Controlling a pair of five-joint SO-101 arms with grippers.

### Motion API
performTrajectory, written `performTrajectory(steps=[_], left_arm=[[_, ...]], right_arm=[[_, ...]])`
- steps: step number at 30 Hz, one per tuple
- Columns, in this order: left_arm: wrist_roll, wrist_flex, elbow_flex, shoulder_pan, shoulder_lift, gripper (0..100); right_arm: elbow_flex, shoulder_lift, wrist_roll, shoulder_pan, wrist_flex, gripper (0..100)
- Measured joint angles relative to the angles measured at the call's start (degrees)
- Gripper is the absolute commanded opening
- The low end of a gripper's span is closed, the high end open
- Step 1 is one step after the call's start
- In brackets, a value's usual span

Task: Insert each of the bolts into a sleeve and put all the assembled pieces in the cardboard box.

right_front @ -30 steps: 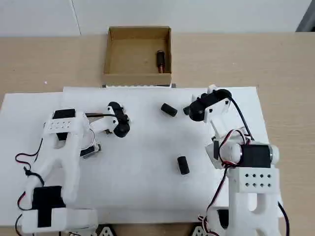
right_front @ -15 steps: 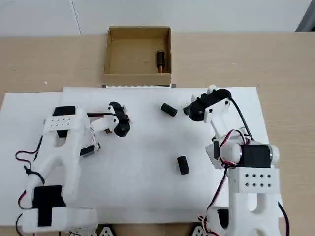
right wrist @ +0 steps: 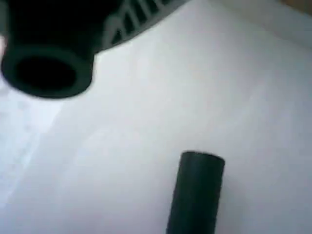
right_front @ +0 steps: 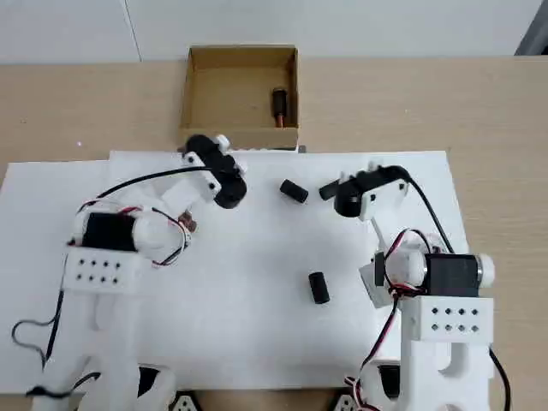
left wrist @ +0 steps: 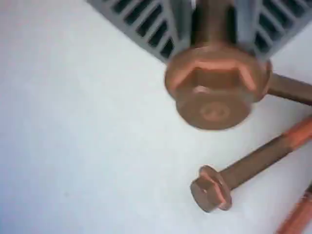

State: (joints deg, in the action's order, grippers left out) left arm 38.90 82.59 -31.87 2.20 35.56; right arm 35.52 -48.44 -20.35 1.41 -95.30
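Left claw (left wrist: 212, 17): clamped on a bolt (left wrist: 214, 87), shaft end out of sight.
Right claw (right_front: 339, 193): gripping a sleeve (right wrist: 46, 73), hollow end showing.
White sheet (right_front: 257, 325): one loose bolt (left wrist: 229, 183) whole, others cut off; a spare sleeve (right_front: 293, 191) near the right claw, two more sleeves (right_front: 318, 287) farther off.
Box (right_front: 224, 98): one finished piece (right_front: 279, 104) inside.

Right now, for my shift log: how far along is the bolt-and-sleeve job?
Done: one piece that looks assembled lies in the cardboard box. In hand: the left end effector grips a bolt and the right end effector grips a sleeve, not yet joined. Left: three loose sleeves and at least two loose bolts lie on the white sheet.
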Motion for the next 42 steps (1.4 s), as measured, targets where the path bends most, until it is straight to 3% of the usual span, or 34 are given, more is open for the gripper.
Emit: performTrajectory(steps=[10,20,30,36,42], left_arm=[[-9.8,2.5,-2.0,3.2,13.6,0],[-20.4,-11.2,-27.3,5.9,42.2,0],[-36.9,-14.6,-43.9,5.9,66.0,0],[-47.3,-20.5,-45.7,5.9,67.7,0],[-55.7,-29.1,-48.1,6.2,67.7,0]], right_arm=[[-2.5,-9.1,12.6,0.1,4.7,0.4],[11.6,-24.5,23.5,8.0,18.1,0.4],[33.1,-43.6,24.7,17.4,30.7,0.4],[45.9,-54.2,24.7,23.1,39.5,0.4],[53.9,-54.5,24.7,30.2,48.7,0.4]])
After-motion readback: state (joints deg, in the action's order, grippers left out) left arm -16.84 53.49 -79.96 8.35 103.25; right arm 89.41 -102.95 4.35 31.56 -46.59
